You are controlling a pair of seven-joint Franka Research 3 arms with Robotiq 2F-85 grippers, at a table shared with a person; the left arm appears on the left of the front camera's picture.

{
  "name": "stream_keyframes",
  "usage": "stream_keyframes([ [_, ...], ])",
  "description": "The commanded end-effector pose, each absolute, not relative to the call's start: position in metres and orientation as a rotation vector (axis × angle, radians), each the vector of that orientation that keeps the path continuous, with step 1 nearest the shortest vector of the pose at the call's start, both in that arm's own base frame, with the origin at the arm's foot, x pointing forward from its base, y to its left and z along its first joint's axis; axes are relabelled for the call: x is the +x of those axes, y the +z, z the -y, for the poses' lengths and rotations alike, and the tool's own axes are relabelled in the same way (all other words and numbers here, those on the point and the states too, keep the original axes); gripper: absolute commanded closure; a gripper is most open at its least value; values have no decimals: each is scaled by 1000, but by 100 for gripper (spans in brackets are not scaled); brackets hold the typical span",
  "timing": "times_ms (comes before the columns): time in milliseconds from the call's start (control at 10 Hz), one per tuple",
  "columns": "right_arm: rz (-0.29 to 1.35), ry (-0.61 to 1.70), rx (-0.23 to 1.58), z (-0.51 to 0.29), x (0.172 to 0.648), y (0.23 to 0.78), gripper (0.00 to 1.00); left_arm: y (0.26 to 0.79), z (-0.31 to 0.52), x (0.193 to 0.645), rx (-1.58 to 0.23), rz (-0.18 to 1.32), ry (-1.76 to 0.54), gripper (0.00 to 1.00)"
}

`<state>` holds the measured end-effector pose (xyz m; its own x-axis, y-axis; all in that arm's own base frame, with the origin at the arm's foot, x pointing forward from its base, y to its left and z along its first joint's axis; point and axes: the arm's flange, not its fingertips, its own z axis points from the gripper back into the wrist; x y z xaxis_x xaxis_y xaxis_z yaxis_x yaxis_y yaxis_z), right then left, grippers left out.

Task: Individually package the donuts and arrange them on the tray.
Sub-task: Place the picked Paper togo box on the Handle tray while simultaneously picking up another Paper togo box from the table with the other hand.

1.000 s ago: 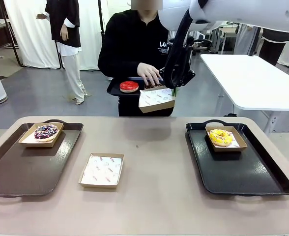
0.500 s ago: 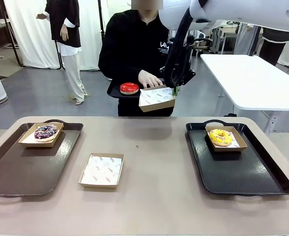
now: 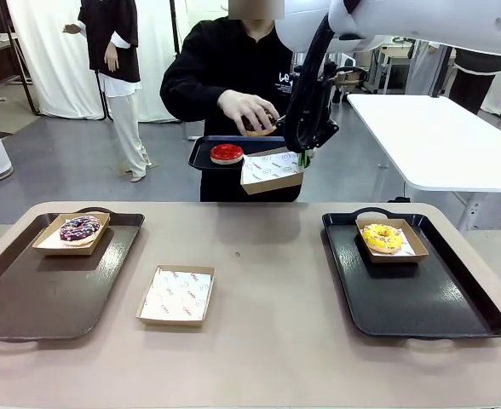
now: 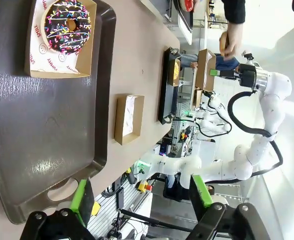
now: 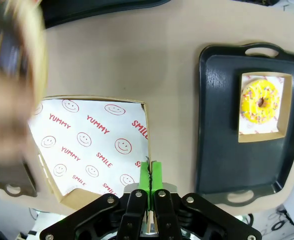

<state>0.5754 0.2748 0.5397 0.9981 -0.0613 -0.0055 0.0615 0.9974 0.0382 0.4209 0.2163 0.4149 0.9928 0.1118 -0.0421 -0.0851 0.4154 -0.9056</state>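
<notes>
My right gripper (image 3: 303,153) is shut on the rim of a paper-lined cardboard box (image 3: 272,170), held in the air in front of the person; in the right wrist view its pads (image 5: 150,175) pinch the box's edge (image 5: 146,131). The person's hand holds a dark donut (image 3: 255,126) just above that box. A red donut (image 3: 227,153) lies on the person's small black tray (image 3: 201,158). The purple sprinkled donut (image 3: 80,228) sits boxed on the left tray (image 3: 37,298). The yellow donut (image 3: 382,238) sits boxed on the right tray (image 3: 421,298). My left gripper (image 4: 141,195) is open beyond the left tray's near end.
An empty lined box (image 3: 176,296) lies on the table between the two trays. A white table (image 3: 438,136) stands behind at the right. The person's blurred hand (image 5: 9,80) is close to the held box in the right wrist view.
The person's hand has risen from their small tray with the dark donut and now hovers over the held box. Their tray barely moved. Both arms stayed still.
</notes>
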Motion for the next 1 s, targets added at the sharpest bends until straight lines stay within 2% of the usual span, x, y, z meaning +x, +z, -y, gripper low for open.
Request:
stream_keyframes([
  [0, -6, -64, 37, -272, 572, 540, 100, 416, -218, 420, -1134, 32, 125, 0],
  [900, -6, -64, 37, -272, 572, 540, 100, 416, -218, 420, -1134, 32, 125, 0],
])
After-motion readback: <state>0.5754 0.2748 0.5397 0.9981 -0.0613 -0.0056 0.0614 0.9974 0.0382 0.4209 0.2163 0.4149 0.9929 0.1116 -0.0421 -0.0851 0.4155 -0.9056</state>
